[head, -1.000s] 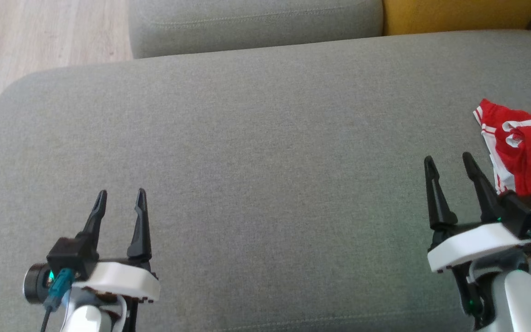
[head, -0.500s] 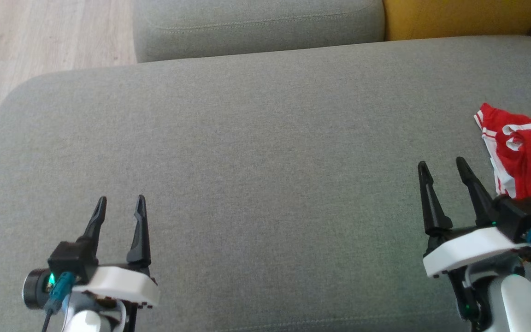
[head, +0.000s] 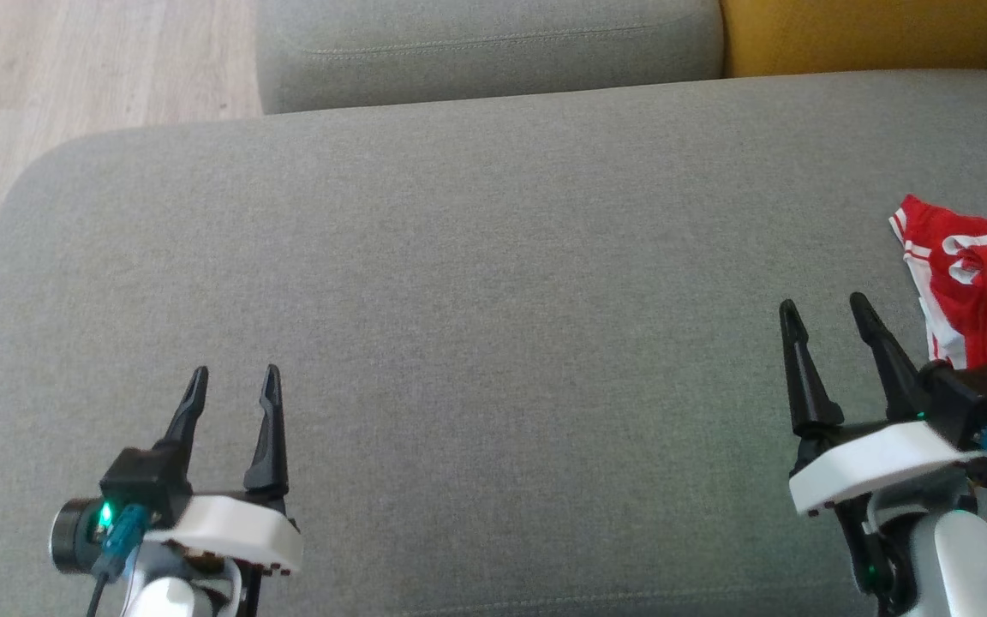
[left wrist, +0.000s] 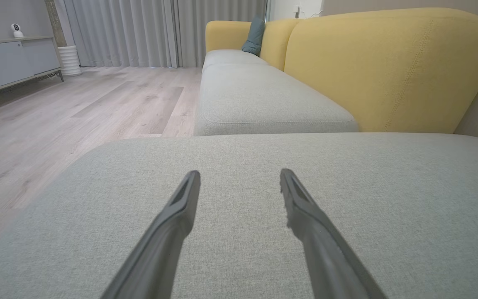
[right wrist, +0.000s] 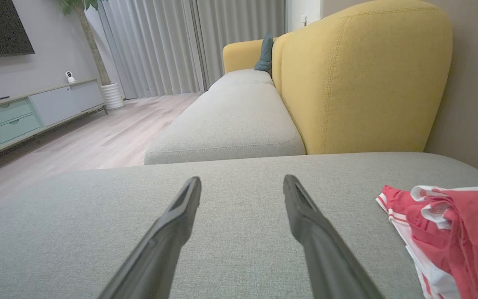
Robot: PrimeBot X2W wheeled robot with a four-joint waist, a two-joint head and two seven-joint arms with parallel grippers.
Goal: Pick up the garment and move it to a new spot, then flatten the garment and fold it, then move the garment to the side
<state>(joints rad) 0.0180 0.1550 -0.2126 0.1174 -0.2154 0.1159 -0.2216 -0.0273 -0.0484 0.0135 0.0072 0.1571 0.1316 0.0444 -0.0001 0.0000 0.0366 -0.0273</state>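
I am holding my left claw and right claw empty, jaws apart, above the grey cushion. The red garment is lying folded at the cushion's right edge, beside the right claw.

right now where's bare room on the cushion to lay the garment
The grey cushion is bare from the left tool to the right tool and beyond the left one. Crowded only at its right edge, under the red garment.
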